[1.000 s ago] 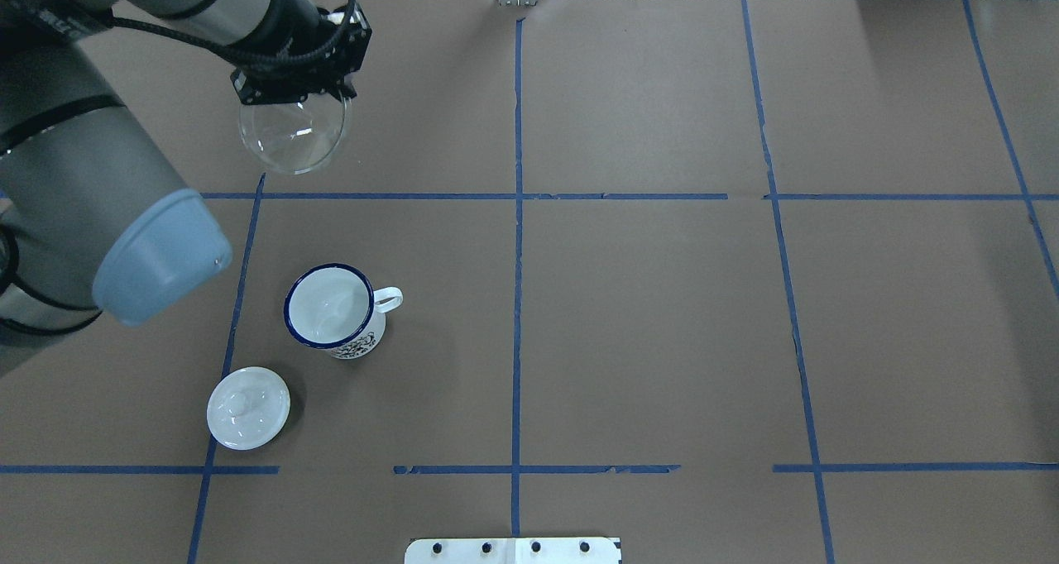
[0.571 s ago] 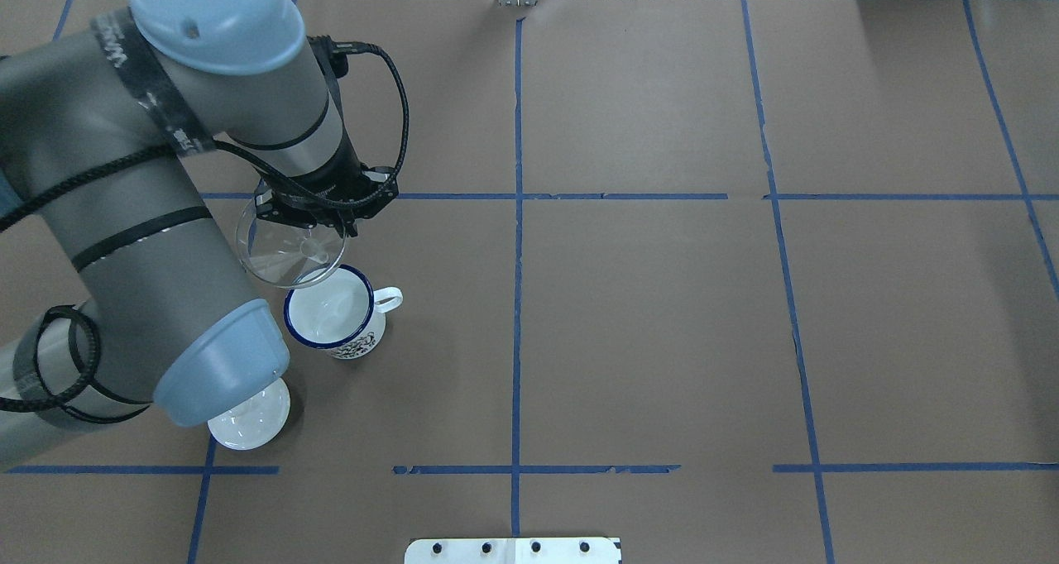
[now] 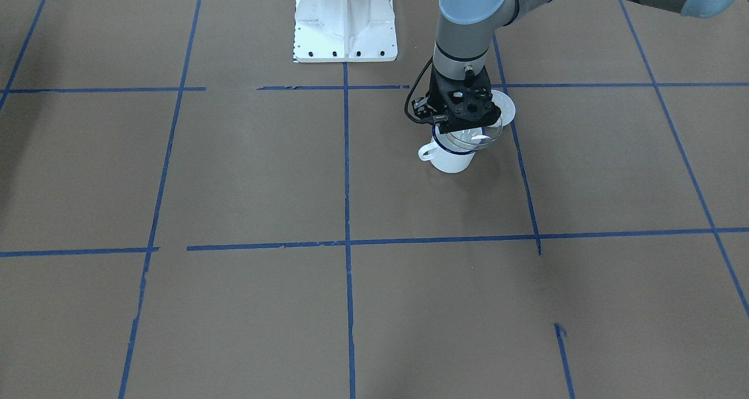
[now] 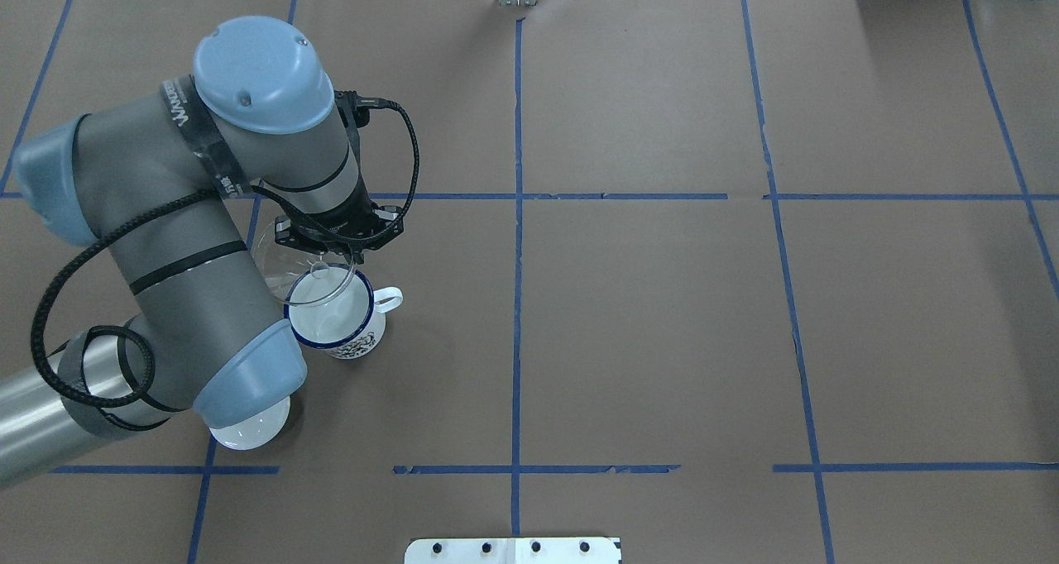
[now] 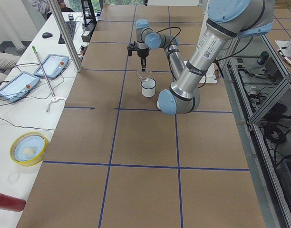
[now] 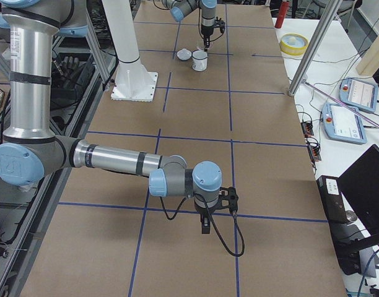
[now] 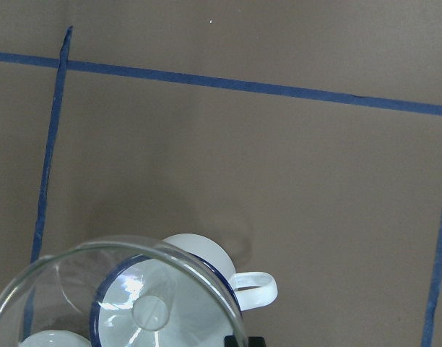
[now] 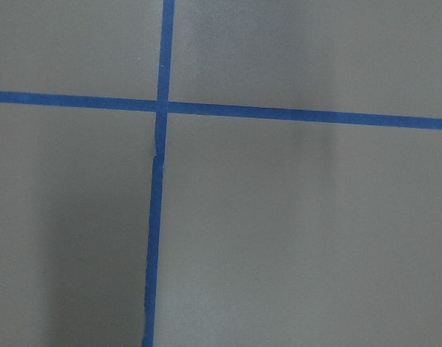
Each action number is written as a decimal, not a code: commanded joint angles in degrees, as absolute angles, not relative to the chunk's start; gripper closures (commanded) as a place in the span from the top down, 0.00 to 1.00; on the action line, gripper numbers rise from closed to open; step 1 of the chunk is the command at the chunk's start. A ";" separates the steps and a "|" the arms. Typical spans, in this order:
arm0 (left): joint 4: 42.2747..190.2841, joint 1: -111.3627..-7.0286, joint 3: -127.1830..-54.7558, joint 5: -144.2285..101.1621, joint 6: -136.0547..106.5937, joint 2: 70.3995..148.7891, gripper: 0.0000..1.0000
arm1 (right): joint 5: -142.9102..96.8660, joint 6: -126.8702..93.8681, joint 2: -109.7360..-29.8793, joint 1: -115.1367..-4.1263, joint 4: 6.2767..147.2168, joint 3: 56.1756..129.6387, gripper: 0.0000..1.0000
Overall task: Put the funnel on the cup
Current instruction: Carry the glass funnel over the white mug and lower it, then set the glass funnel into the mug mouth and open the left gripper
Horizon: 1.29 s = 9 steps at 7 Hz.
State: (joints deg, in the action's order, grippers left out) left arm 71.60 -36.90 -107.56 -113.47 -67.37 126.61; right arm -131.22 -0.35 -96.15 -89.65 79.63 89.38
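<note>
The clear funnel [image 4: 304, 276] hangs tilted just above the cup [image 4: 339, 326], a white mug with a dark blue rim and a loop handle. The funnel overlaps the mug's far-left rim and is off-centre towards the robot's left. My left gripper [image 3: 464, 124] is shut on the funnel's rim. In the left wrist view the funnel [image 7: 120, 303] sits over the mug's mouth [image 7: 199, 260], its spout above the opening. My right gripper [image 6: 205, 228] hovers low over bare table far away; I cannot tell whether it is open or shut.
A white domed lid [image 4: 248, 432] lies on the table near the mug, partly under my left arm's elbow. The robot's white base plate [image 3: 345, 19] stands at the table's near edge. A yellow dish [image 5: 27, 148] sits on the side bench.
My left arm has brought the funnel from just beyond the mug towards the robot, to just over the mug. The mug and lid have not moved.
</note>
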 commanded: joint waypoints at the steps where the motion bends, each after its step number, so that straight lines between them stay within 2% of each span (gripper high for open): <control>1: 74.18 -34.55 -106.17 -113.47 -67.32 125.34 0.00 | -131.22 -0.35 -96.15 -89.65 79.63 89.38 1.00; 4: 75.32 -33.84 -106.08 -113.47 -67.32 124.54 0.00 | -131.22 -0.35 -96.15 -89.65 79.63 89.39 1.00; 5: 76.19 -33.84 -106.00 -113.38 -67.24 124.37 0.09 | -131.22 -0.35 -96.15 -89.65 79.63 89.38 1.00; 6: 77.51 -33.75 -105.13 -113.29 -67.32 124.45 0.29 | -131.22 -0.35 -96.15 -89.65 79.63 89.38 1.00; 8: 78.05 -33.75 -104.68 -113.03 -67.32 123.93 0.50 | -131.22 -0.35 -96.15 -89.65 79.63 89.38 1.00; 9: 77.96 -33.84 -105.72 -113.03 -67.24 123.40 0.67 | -131.22 -0.35 -96.15 -89.65 79.63 89.38 1.00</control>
